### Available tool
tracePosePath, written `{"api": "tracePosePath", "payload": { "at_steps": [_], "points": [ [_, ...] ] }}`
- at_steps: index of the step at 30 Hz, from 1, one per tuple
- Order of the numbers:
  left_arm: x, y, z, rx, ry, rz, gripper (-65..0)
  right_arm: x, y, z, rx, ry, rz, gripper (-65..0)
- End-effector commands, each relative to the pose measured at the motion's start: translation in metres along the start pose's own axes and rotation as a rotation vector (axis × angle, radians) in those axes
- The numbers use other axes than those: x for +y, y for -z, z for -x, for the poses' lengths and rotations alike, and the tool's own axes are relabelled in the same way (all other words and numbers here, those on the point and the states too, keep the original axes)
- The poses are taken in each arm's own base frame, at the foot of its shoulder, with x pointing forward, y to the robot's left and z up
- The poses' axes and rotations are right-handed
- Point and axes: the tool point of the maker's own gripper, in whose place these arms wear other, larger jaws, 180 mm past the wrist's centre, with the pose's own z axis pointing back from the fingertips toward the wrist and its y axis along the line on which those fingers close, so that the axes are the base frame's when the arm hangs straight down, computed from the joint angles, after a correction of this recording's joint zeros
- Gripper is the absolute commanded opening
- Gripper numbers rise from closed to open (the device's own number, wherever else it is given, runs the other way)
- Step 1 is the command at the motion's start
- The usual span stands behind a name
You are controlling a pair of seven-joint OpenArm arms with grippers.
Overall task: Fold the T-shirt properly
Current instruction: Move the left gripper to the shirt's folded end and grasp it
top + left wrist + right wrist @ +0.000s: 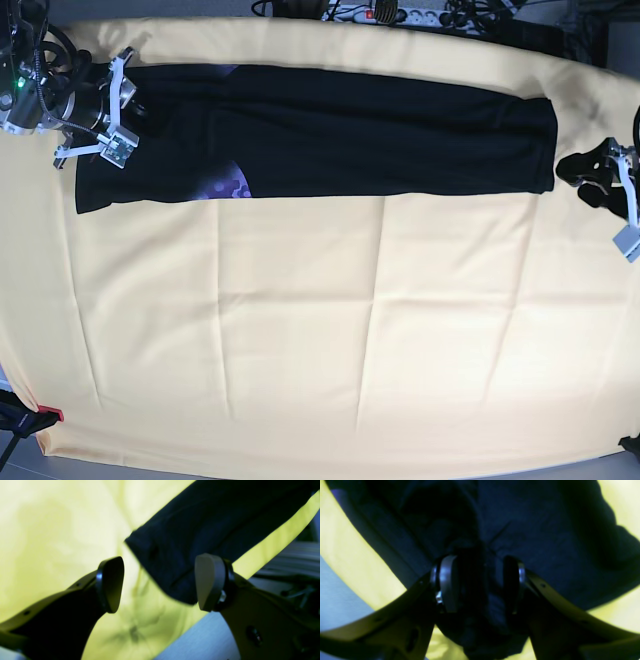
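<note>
Tablecloth [300,330]: pale, creased, could ruck if pinched
T-shirt [350,140]: long strip along its far side
Left gripper [160,583]: open, beside the hem
Right gripper [480,585]: parted over cloth; snagging could undo folds

T-shirt: black cloth [380,140], small purple patches showing at its upper and lower edges
Fold: long narrow band, layers overlapping lengthwise
Surface: wrinkled, with raised creases at the end by the tablecloth's upper-left corner
Place: flat along the tablecloth's upper edge, stretching from near the left edge toward the right
</note>
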Motion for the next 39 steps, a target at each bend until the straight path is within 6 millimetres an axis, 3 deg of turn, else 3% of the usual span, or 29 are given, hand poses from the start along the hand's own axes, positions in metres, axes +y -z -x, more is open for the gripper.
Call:
{"api": "tracePosePath", "payload": {
  "at_steps": [1,7,10,13,21,27,33,39],
  "points": [
    [0.004,-0.019,-0.012,-0.017,0.033,-0.032,-19.0,-0.004,-0.01,-0.016,-0.05,-0.037,0.023,-34.8],
    [0.008,-0.028,-0.015,-0.017,0.038,-0.057,-19.0,-0.019,-0.042,-0.053,-0.16,-0.052,0.158,-35.9],
    [0.01,-0.035,-0.02,-0.044,0.041,-0.073,-19.0,-0.027,-0.05,-0.064,-0.219,-0.013,0.202,-47.4],
    [0.014,-0.045,-0.027,-0.079,0.04,-0.097,-19.0,-0.026,-0.047,-0.065,-0.234,0.017,0.202,-65.0],
    [0.017,-0.057,-0.048,-0.285,-0.045,-0.103,-19.0,-0.01,-0.013,-0.055,-0.315,0.158,0.1,-65.0],
    [0.017,-0.047,-0.012,-0.359,-0.176,-0.085,-19.0,-0.014,0.006,-0.032,-0.26,0.257,0.111,-65.0],
    [0.014,-0.018,0.034,-0.338,-0.304,-0.078,-19.0,-0.016,0.009,-0.028,-0.255,0.282,0.114,-65.0],
    [0.001,0.009,0.051,-0.351,-0.392,-0.024,-19.0,-0.017,0.008,-0.029,-0.261,0.284,0.116,-65.0]
  ]
}}
